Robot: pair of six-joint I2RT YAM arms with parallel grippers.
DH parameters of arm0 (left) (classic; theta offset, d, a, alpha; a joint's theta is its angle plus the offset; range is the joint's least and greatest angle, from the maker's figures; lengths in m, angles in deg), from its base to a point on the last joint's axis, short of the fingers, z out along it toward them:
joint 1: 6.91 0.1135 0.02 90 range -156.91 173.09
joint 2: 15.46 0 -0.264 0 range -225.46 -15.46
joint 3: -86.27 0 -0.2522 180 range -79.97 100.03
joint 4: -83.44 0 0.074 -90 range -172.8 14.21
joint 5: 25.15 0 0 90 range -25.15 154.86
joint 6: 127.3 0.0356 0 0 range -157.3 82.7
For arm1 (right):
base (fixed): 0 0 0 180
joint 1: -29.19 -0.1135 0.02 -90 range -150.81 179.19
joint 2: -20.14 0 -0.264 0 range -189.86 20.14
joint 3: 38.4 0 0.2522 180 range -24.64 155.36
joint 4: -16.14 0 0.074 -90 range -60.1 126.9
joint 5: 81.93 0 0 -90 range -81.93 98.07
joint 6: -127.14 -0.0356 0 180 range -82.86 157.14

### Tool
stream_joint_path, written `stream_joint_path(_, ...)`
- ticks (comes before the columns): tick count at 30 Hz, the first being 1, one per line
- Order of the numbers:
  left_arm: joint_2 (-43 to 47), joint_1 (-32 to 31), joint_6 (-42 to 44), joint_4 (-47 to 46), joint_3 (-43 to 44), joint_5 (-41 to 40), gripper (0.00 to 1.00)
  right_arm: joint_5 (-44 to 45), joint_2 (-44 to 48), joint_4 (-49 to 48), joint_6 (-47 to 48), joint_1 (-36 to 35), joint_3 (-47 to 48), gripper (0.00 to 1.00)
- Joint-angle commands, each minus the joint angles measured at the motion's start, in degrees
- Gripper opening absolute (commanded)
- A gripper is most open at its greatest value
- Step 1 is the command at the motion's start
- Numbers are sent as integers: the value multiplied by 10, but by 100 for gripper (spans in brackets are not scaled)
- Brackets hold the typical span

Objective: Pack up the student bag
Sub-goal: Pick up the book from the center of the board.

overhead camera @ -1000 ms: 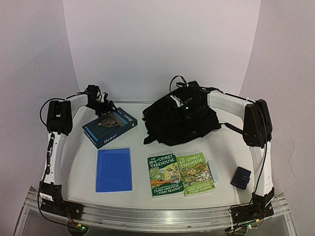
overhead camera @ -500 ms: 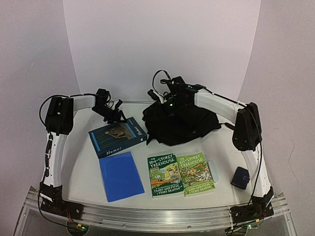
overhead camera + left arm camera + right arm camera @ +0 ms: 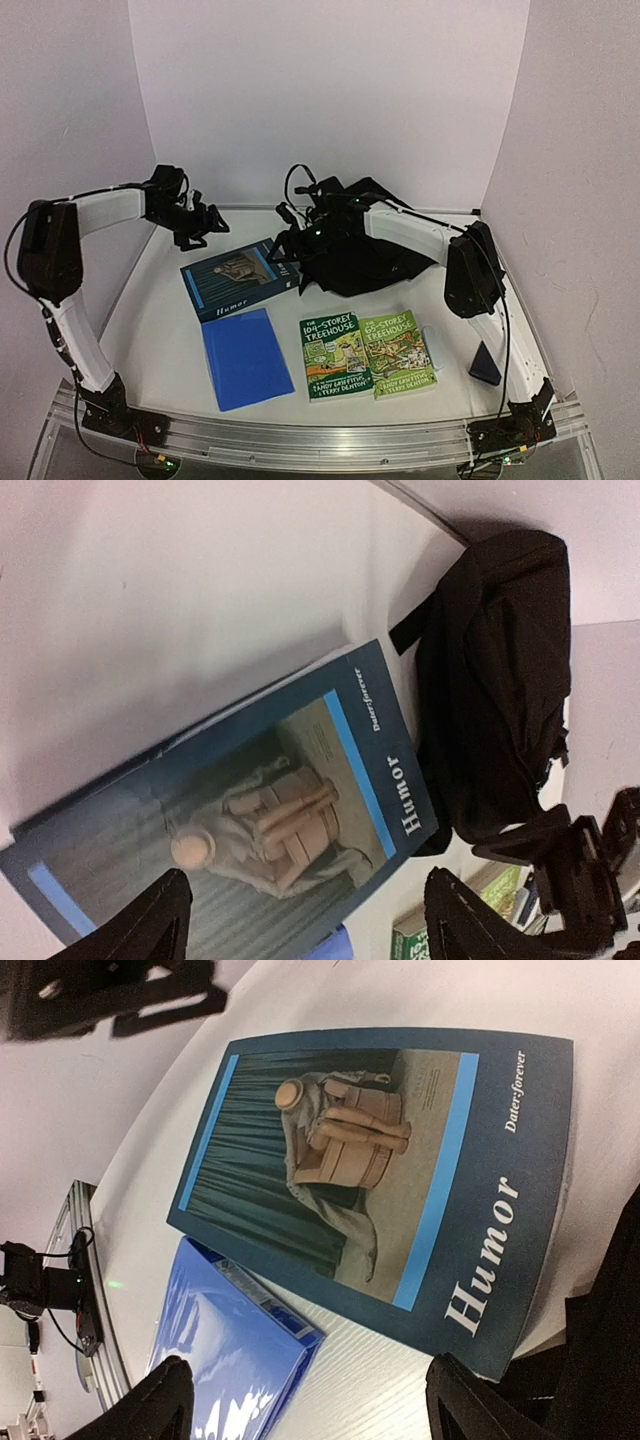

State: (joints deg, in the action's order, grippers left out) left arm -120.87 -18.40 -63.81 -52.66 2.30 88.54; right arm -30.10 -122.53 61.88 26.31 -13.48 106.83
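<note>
The large soft black fabric student bag (image 3: pixel 365 262) lies slumped just above the centre of the overhead view, towards the back of the white table (image 3: pixel 160 310). It fills the right side of the left wrist view (image 3: pixel 490 680) and shows only as a dark edge at the lower right of the right wrist view (image 3: pixel 610 1340). Just beside its left edge lies a dark-blue hardcover book titled "Humor" with a light-blue stripe (image 3: pixel 240 278), face up and turned at an angle; whether its corner touches the bag cannot be told. The left gripper (image 3: pixel 198 222) hangs at the upper left of the overhead view, above and to the left of that book, its jaws spread wide with nothing between them; its own camera shows the book (image 3: pixel 290 810) beneath the parted fingers (image 3: pixel 150 930). The right gripper (image 3: pixel 285 245) reaches across the bag's left edge towards the same book, its jaws also wide and holding nothing, with the book cover (image 3: pixel 390 1180) lying below them. A glossy bright-blue flat folder (image 3: pixel 248 357) lies below the book, one corner close to it. Two green "Treehouse" paperbacks (image 3: pixel 370 354) sit side by side at lower centre, and a small dark-blue pouch (image 3: pixel 486 362) is at the lower right.
</note>
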Motion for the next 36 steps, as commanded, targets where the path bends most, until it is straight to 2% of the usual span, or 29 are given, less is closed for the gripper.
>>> stream_joint_path(1,119,-22,-159,-79,-156,-32,80,49,-28,-31,-9,-2,40,78)
stream_joint_path(6,203,-27,-239,-114,-291,-65,78,95,-65,-35,2,-2,68,78)
stream_joint_path(11,228,-26,-272,-128,-355,-89,75,138,-103,-41,21,-1,88,78)
stream_joint_path(21,168,-2,-291,-176,-371,-111,79,181,-140,-47,36,4,89,93)
stream_joint_path(26,120,8,-264,-196,-342,-96,81,118,-146,-48,22,11,85,95)
stream_joint_path(29,92,13,-259,-229,-337,-70,79,68,-150,-50,9,11,83,89)
stream_joint_path(33,79,11,-253,-273,-335,-31,69,14,-145,-52,0,11,77,77)
stream_joint_path(36,101,11,-248,-297,-346,-15,59,-12,-142,-55,-5,11,72,67)
